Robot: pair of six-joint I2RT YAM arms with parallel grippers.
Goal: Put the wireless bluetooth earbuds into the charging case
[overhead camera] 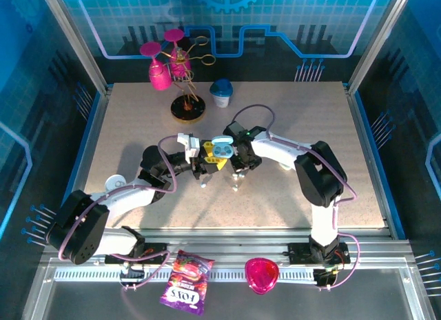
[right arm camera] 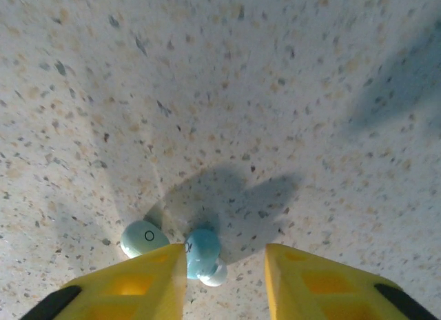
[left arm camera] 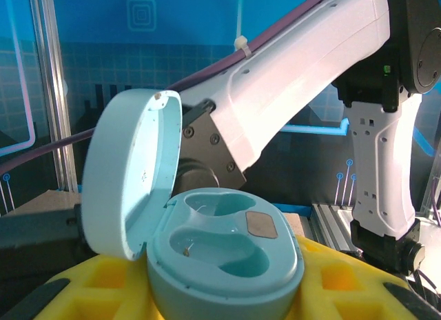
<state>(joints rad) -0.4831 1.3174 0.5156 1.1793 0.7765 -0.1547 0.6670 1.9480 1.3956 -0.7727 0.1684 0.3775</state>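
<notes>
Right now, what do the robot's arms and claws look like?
Both the left arm and right arm are white shells with black joints. A purple cable loops along each. The left gripper and right gripper have chunky yellow fingers with black marks.

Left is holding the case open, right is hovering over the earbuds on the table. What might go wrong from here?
Two earbuds lie close together: one hard by a finger of the open right gripper, the other just outside it. Closing may pinch off-centre and flick one away.
The charging case in the left gripper has its lid standing up, with the right arm close behind; a bump might knock it shut.
</notes>
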